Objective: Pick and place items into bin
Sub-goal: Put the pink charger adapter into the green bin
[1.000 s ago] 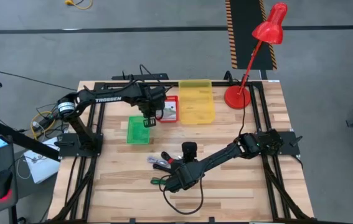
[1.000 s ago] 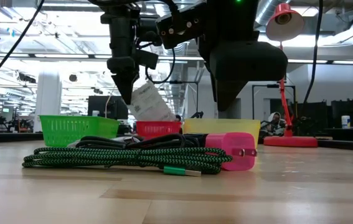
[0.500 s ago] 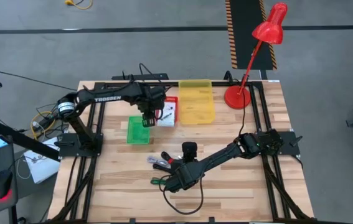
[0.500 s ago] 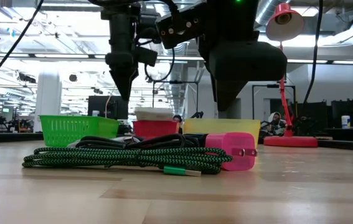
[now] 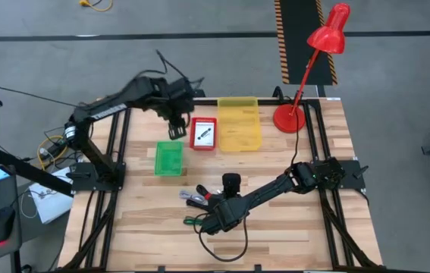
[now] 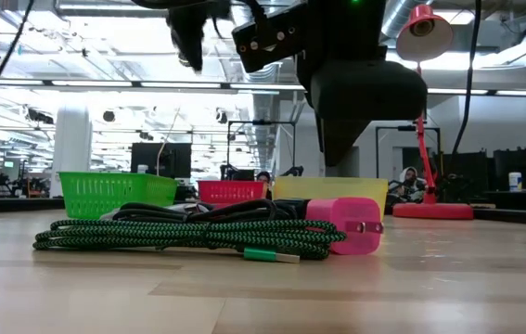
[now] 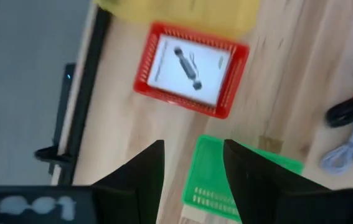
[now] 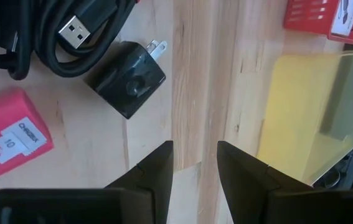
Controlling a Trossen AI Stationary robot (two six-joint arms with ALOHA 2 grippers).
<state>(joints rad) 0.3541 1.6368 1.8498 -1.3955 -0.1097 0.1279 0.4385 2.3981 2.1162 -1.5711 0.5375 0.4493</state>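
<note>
On the wooden tabletop [image 6: 263, 288], a green-black cable bundle [image 6: 179, 237] and pink charger [image 6: 346, 223] lie nearest, under the right gripper [image 5: 216, 221], fingers slightly parted and empty. Behind stand green [image 5: 168, 158], red [image 5: 204, 133] and yellow [image 5: 239, 123] bins; a white card [image 7: 192, 64] lies in the red one, the left gripper [image 5: 175, 130] above, fingers apart, empty. Beyond, a red lamp [image 5: 313, 64] and ceiling-lit workshop.

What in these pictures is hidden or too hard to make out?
- Yellow bin: its inside is unreadable from above, and the low view shows only its wall.
- White card in the red basket: print too small to read in every view.
- Cable pile: partly covered by the right arm in the high view.
- Left hand: cut off by the top edge in the low view.
</note>
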